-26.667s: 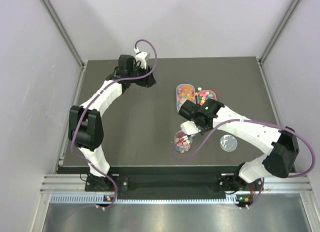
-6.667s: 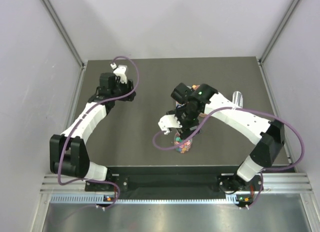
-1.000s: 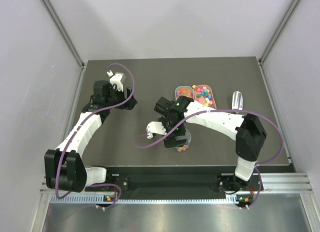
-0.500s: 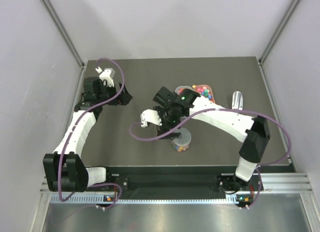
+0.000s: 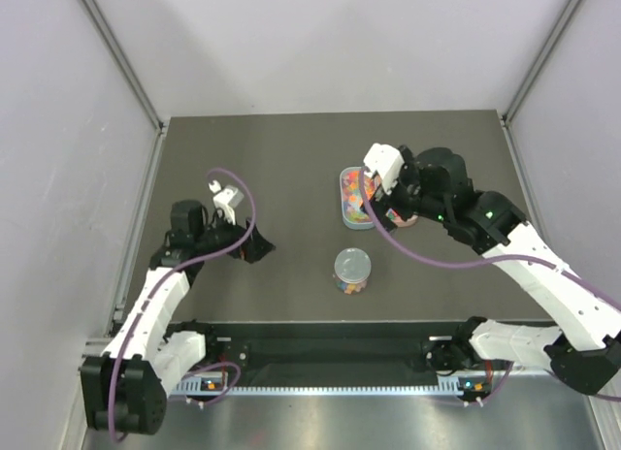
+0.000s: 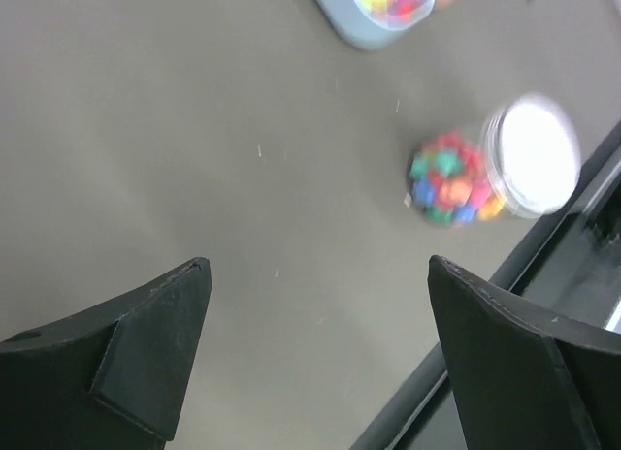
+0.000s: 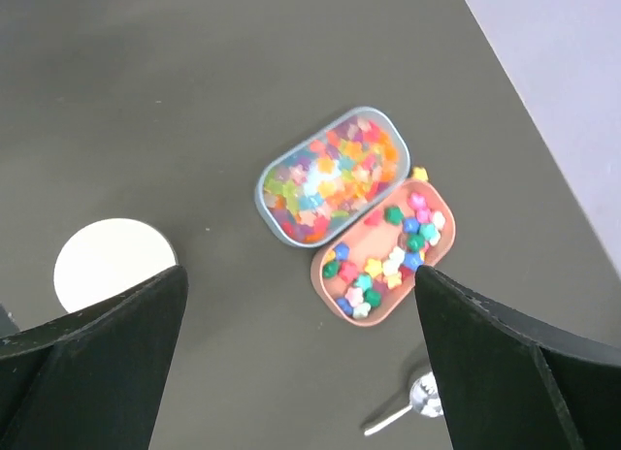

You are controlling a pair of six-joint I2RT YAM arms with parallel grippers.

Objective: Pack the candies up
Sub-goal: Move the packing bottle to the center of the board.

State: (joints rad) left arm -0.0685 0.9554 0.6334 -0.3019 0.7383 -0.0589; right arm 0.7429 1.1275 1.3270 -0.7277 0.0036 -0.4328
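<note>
A clear round cup with its white lid on stands near the table's front edge, packed with mixed candies. More candies fill a blue-grey tray and a pink tray beyond it. My left gripper hovers open and empty over bare table, to the left of the cup. High over the two trays my right gripper is also open, with nothing between its fingers. In the top view the right arm hides most of the pink tray.
A clear scoop lies on the table beside the pink tray. The table's front edge and a black rail run just past the cup. Grey walls close in the table at both sides and at the back.
My right arm has lifted off the cup and swung back right over the trays. My left arm has pulled back toward the front left, its jaws opening wider.
</note>
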